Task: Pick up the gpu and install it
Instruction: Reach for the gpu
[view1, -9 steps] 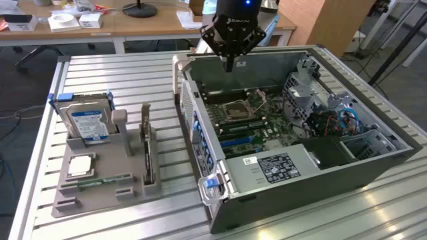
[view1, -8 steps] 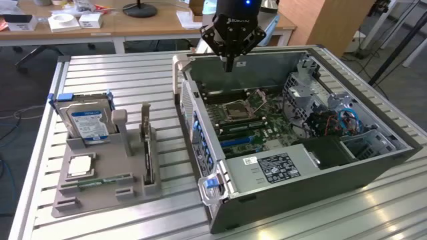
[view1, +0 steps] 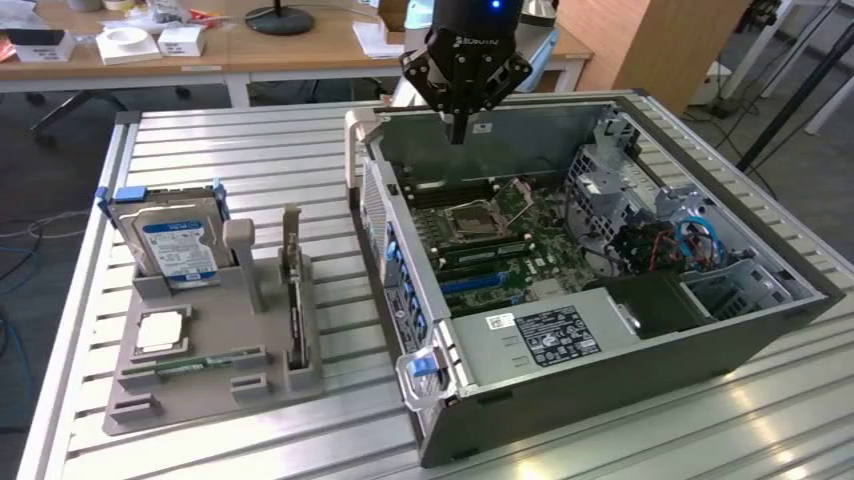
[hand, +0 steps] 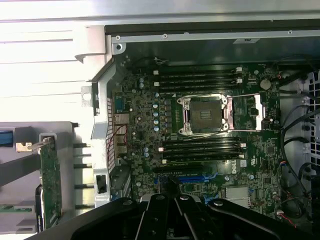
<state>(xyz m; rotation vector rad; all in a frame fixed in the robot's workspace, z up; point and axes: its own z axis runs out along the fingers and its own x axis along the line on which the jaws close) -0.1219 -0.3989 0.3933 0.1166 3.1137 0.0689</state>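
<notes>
Dark gpu (view1: 295, 300) well apart from gripper (view1: 458, 128)

A short line of white letters is seen on the black body of the gripper (view1: 458, 132), at the upper middle of the exterior view. It cannot be read for sure. A blue and white label (view1: 180, 252) is stuck on the hard drive (view1: 167, 215) at the left of the frame. Its words are too small to be read. A black label (view1: 558, 335) with white print is stuck on the grey power box (view1: 487, 358) at the lower middle, and a white sticker (view1: 501, 321) is just beside it. No word on them can be made out. In the wrist view, a white mark (hand: 231, 166) is printed on the green board (hand: 145, 120) near the blue slot (hand: 192, 177). It cannot be read either.
</notes>
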